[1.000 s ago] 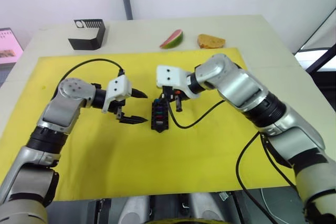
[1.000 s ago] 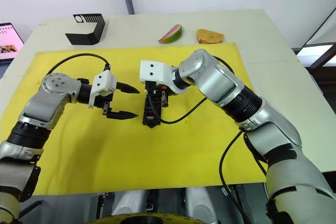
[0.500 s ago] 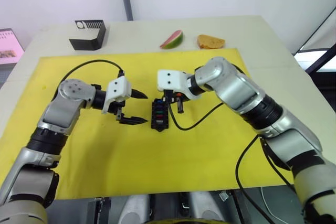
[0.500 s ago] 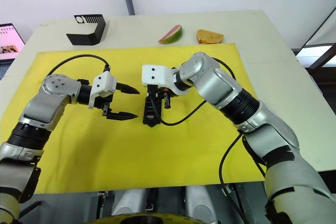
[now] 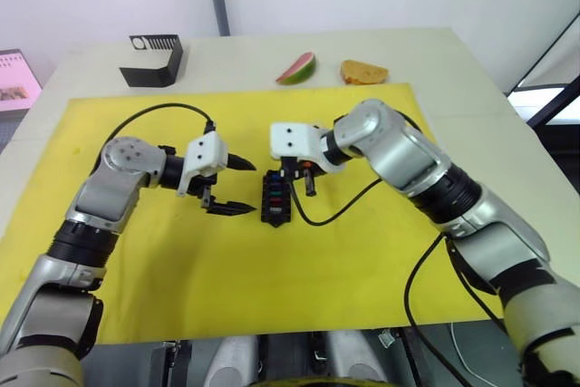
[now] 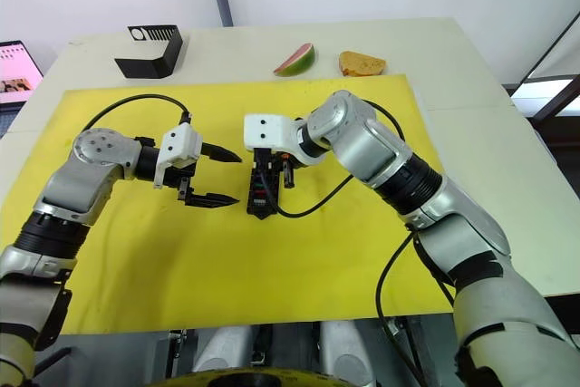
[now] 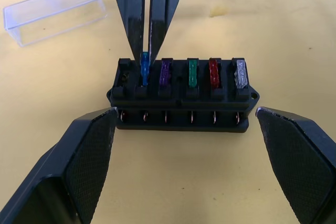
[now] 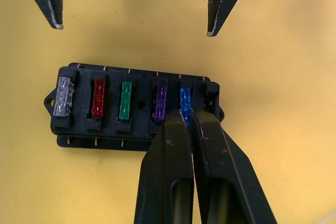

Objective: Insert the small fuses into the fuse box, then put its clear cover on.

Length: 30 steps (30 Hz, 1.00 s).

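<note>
A: Where did we have the fuse box [image 5: 275, 199] at that moment?

B: It lay on the yellow mat [image 5: 362, 269], between our two grippers. In the right wrist view it carried a row of small fuses: a grey fuse [image 8: 62, 96], a red fuse [image 8: 98, 98], a green fuse [image 8: 125, 99], a purple fuse [image 8: 160, 103] and a blue fuse [image 8: 184, 99], with one end slot beside the blue one bare.

A: And our right gripper [image 8: 190, 116]?

B: Its fingers were pinched together on the blue fuse, which stood a little higher than its neighbours in its slot.

A: What about our left gripper [image 5: 236, 186]?

B: We held it spread wide and empty, just beside the fuse box and not touching it, with its fingertips [image 8: 55, 20] pointing toward the box's long side.

A: Where was the clear cover [image 7: 54, 12]?

B: It lay on the mat near the box, apart from it, on the far side from our left gripper.

A: Anything else on the table [image 5: 471, 115]?

B: A black angular holder [image 5: 151, 59], a watermelon slice [image 5: 297, 68] and a piece of bread [image 5: 364, 71] sat well beyond the mat.
</note>
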Tool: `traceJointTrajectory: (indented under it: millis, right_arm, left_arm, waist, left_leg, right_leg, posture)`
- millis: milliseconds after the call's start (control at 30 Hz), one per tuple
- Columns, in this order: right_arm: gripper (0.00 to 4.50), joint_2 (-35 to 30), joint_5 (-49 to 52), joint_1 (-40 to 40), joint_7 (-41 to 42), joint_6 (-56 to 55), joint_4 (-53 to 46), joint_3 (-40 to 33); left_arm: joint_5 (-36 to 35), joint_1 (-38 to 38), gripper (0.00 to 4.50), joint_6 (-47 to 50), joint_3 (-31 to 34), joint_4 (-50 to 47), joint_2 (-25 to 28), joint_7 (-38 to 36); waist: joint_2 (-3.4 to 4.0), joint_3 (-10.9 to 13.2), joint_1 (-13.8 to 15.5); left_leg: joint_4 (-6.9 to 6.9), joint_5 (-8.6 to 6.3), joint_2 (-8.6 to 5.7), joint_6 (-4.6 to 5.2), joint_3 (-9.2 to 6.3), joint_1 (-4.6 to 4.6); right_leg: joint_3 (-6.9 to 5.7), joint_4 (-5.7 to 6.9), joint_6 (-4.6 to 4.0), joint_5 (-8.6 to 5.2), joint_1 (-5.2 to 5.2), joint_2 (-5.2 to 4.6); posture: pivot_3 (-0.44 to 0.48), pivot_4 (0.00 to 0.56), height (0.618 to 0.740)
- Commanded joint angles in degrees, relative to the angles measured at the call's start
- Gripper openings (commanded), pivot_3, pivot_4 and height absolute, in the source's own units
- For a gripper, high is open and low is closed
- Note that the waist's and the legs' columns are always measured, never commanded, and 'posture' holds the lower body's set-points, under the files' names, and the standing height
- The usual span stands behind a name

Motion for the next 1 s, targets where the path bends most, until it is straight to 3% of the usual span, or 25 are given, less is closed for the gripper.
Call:
traceJointTrajectory:
  millis: [33, 567, 600, 700, 733, 833, 1000]
  right_arm:
    - [0.0, 0.8, -1.1, -0.6, 0.4, -1.1, 0.2, -0.9]
    - [0.0, 1.6, -1.9, -1.3, 1.6, -1.2, 1.3, -3.1]
    - [0.67, 1.5, -1.1, -1.2, 1.7, -0.5, 0.5, -4.1]
    - [1.7, 1.0, 2.2, -0.9, 2.4, 2.8, -3.5, -8.0]
    - [2.33, 0.9, 3.4, -0.7, 2.4, 3.6, -4.9, -9.4]
    - [2.33, 1.1, 7.2, 1.4, 1.7, 4.7, -7.8, -14.2]
    - [2.33, 4.3, 12.3, 10.6, -1.8, -3.3, -7.1, -21.7]
  left_arm:
    - [-0.1, -0.4, 4.42, -0.8, 1.6, -1.3, -0.1, -0.1]
    - [0.0, -1.6, 4.42, 0.4, 1.6, -1.2, -0.2, 0.1]
    - [0.0, -1.7, 4.5, 0.5, 1.7, -1.2, -0.2, 0.1]
    - [-0.1, -1.9, 4.5, 1.0, 1.8, -1.4, 0.0, 0.1]
    - [-0.1, -1.9, 4.5, 1.1, 1.8, -1.6, 0.1, 0.2]
    - [-0.4, -2.0, 4.5, 1.9, 2.1, -2.3, 0.2, 0.3]
    - [-0.7, -1.6, 4.5, 2.9, 2.4, -3.4, 0.3, 0.3]
  waist:
    - [0.0, 0.0, 0.0]
    - [0.0, 0.0, -0.1]
    - [0.0, 0.0, -0.1]
    - [0.0, 0.0, 0.0]
    - [0.0, 0.0, 0.0]
    - [-0.01, 0.0, 0.0]
    - [-0.06, 0.0, 0.0]
  left_leg:
    - [0.0, 0.0, 0.0, 0.0, 0.0, 0.0]
    - [0.07, 0.0, -0.01, -0.01, 0.01, 0.02]
    - [0.07, 0.0, -0.01, -0.01, 0.01, 0.02]
    - [0.07, 0.0, -0.01, 0.0, 0.01, 0.01]
    - [0.07, 0.0, -0.01, 0.0, 0.01, 0.01]
    - [0.07, 0.0, -0.01, 0.0, 0.0, 0.01]
    - [0.09, -0.02, -0.02, 0.03, 0.02, 0.03]
  right_leg:
    - [0.0, 0.01, 0.0, 0.0, 0.0, 0.0]
    - [0.0, 0.17, 0.0, 0.0, -0.02, 0.0]
    - [0.0, 0.17, 0.0, 0.0, -0.02, 0.0]
    - [0.0, 0.17, 0.0, 0.0, -0.03, -0.01]
    - [0.0, 0.17, 0.0, 0.0, -0.03, -0.01]
    - [0.0, 0.18, 0.0, 0.0, -0.03, -0.01]
    - [0.0, 0.19, 0.0, 0.0, 0.02, -0.02]
  posture:
    - [0.0, 0.15, 0.74]
    - [0.0, 0.15, 0.74]
    - [0.0, 0.15, 0.74]
    - [0.0, 0.15, 0.74]
    - [0.0, 0.15, 0.74]
    - [0.0, 0.15, 0.74]
    - [0.0, 0.15, 0.74]
